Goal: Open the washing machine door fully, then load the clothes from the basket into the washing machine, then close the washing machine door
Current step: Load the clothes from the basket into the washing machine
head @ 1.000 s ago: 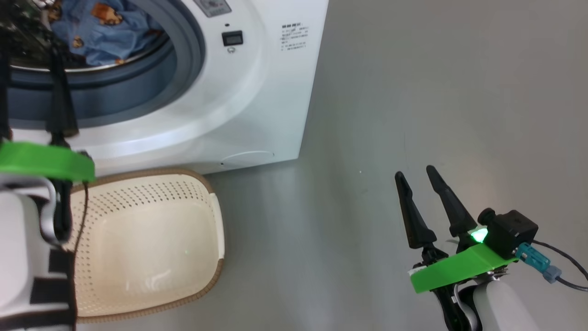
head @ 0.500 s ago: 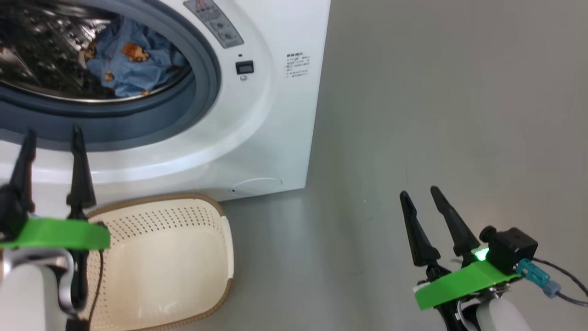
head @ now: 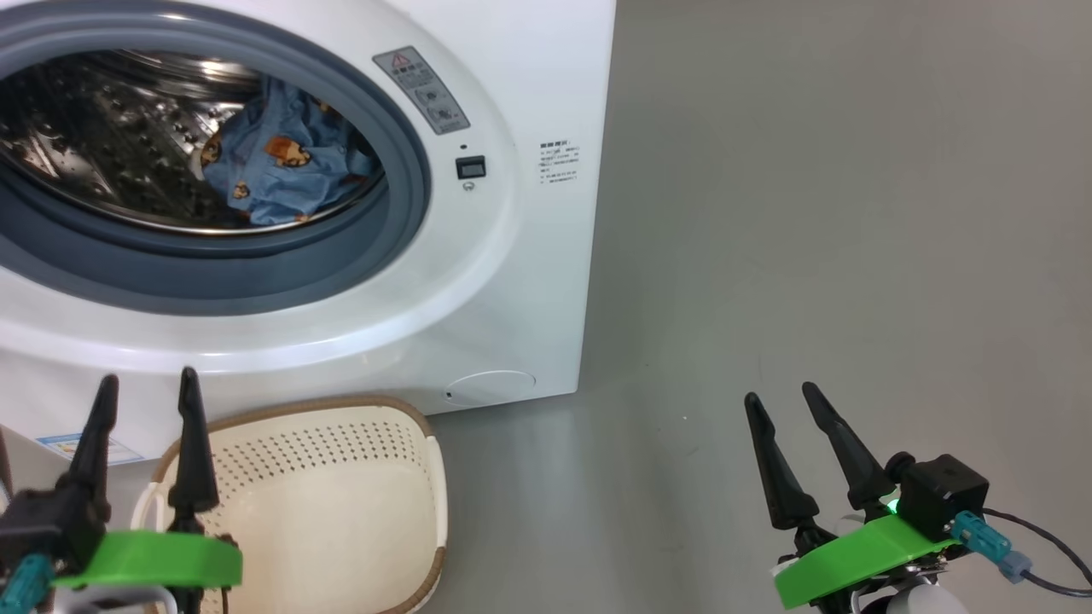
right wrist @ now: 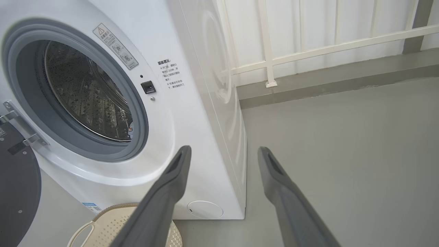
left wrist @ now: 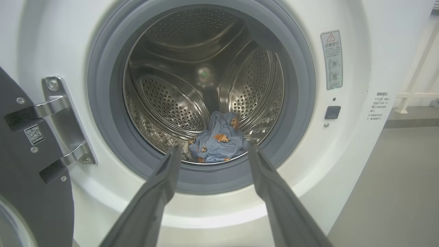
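The clothes [left wrist: 217, 142] lie low in the washer [head: 512, 281] drum, beyond the left tool [head: 148, 376], spread and empty before the washer's mouth. The right tool [head: 780, 391], also spread, hangs right of the washer.

Drum [left wrist: 205, 68] mouth unobstructed, only clothes [left wrist: 217, 142] lying low at its front lip. Door [left wrist: 31, 178] standing open at left on hinges. Basket [head: 358, 443] just beside machine [head: 512, 281] base. Ample passage over floor [head: 810, 213] rightward.

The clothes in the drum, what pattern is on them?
Light blue with small orange-brown bears; the clothes show best in the head view.
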`<state>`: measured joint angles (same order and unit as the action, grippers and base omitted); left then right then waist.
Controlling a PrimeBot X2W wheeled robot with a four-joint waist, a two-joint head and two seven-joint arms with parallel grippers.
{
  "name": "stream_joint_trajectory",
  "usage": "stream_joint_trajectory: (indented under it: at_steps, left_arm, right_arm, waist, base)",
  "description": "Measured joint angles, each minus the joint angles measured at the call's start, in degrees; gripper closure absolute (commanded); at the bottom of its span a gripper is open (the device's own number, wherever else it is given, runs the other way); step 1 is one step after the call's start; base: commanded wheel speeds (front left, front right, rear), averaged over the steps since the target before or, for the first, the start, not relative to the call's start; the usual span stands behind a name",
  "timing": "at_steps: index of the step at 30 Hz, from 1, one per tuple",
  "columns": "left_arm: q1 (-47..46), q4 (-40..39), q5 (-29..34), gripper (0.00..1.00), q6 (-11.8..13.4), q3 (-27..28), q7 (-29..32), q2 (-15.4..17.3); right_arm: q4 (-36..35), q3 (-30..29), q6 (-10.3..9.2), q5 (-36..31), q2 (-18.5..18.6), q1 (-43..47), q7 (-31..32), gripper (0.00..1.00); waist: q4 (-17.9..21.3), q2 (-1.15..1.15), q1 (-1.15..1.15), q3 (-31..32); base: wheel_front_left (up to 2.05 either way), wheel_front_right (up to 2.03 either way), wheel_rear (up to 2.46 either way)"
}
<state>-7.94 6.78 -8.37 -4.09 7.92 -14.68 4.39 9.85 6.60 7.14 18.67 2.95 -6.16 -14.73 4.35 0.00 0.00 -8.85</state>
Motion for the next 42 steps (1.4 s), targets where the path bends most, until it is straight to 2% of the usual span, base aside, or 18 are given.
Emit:
stream_joint_trajectory:
  at_steps: [6, 20, 34, 42]
  left_arm:
    - [4.06, -2.93, -0.01, 0.00, 0.67, 0.21, 0.02, -0.79]
    - [11.55, -5.20, 0.00, 0.00, 1.41, 0.05, 0.04, -1.56]
    - [12.71, -5.31, -0.51, 0.00, 2.57, -0.56, 0.04, -1.71]
    - [12.68, -5.23, -0.43, 0.00, 2.31, -0.11, 0.04, -1.71]
  right_arm:
    - [-0.89, -1.49, 0.00, -3.00, -0.02, 0.36, 0.01, 0.00]
    - [-2.52, -2.14, 0.00, -4.09, -0.03, 1.68, 0.00, 0.00]
    - [-2.80, -2.48, 0.00, -4.89, -0.03, 1.77, 0.00, 0.00]
    - [-2.81, -2.99, 0.00, -4.98, -0.03, 1.77, 0.00, 0.00]
  waist:
    - [-0.90, 0.00, 0.00, 0.83]
    - [-1.89, 0.00, 0.00, 2.52]
    - [-2.08, 0.00, 0.00, 2.49]
    - [-2.30, 0.00, 0.00, 2.10]
  base:
    - [0.00, 0.00, 0.00]
    - [0.00, 0.00, 0.00]
    - [0.00, 0.00, 0.00]
    - [0.00, 0.00, 0.00]
